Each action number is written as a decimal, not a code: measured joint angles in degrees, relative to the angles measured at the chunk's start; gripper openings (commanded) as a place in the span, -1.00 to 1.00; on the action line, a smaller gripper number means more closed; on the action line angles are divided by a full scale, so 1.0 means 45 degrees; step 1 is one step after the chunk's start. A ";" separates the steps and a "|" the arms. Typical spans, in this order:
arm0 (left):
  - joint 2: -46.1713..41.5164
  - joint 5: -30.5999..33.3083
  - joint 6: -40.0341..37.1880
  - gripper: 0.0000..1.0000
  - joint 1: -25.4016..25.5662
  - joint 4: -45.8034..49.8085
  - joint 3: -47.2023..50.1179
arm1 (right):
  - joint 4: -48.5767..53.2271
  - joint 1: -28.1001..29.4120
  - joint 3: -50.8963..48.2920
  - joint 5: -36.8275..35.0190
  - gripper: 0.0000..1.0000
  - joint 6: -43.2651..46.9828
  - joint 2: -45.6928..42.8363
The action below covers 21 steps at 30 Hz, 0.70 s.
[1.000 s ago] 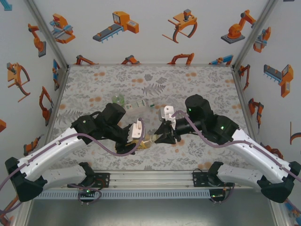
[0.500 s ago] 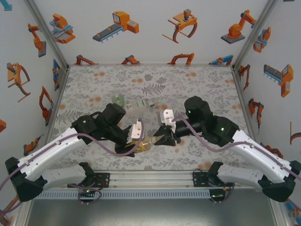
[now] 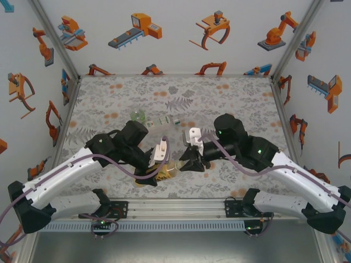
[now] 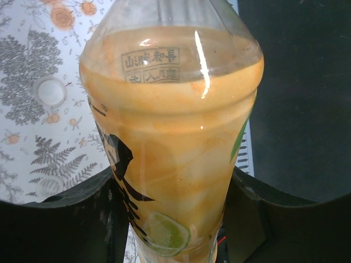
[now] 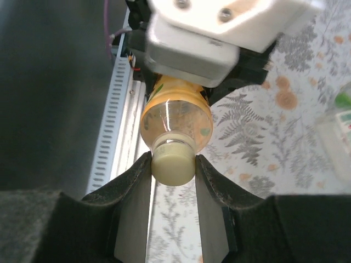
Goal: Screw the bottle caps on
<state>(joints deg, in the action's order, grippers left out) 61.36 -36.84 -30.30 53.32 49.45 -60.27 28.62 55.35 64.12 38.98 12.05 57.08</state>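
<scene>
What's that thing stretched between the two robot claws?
An amber bottle: the left claw grips its body, the right claw pinches its pale cap. The right wrist view shows it best.

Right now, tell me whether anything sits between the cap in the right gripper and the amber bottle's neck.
Nothing visible does. The right gripper pinches the pale cap, which already sits on the mouth of the amber bottle clamped by the left gripper. How far it is threaded cannot be told.

Open far table point(image 3: 219, 93) beyond clear bottle point(image 3: 163, 121) and green bottle point(image 3: 137, 115) mid-table
</scene>
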 measured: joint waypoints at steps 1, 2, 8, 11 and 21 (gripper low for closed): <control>-0.0121 0.0199 0.0005 -1.00 0.0000 0.0000 0.0005 | -0.0321 -0.0005 -0.0146 -0.0223 -1.00 -0.0806 -0.0053; -0.0253 0.0408 0.0010 -1.00 0.0000 -0.0024 0.0019 | -0.0699 -0.0005 -0.0335 -0.0476 -1.00 -0.1695 -0.0146; -0.0797 0.1433 0.0141 -1.00 -0.0005 -0.0549 0.0340 | -0.2142 0.0005 -0.1209 -0.2331 -1.00 -0.7291 -0.0500; -0.0816 0.1894 0.0233 -1.00 -0.0024 -0.0578 0.0355 | -0.2098 0.0000 -0.1234 -0.3279 -1.00 -1.0350 -0.0267; -0.0704 0.3138 0.0257 -1.00 -0.0015 -0.0515 0.0520 | -0.0826 -0.0010 -0.1511 -0.5323 -1.00 -1.9351 0.0117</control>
<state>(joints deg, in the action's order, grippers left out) 58.19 -22.72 -29.15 53.25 47.13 -57.93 24.91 55.31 57.32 15.03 -75.02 57.60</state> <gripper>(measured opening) 0.552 0.351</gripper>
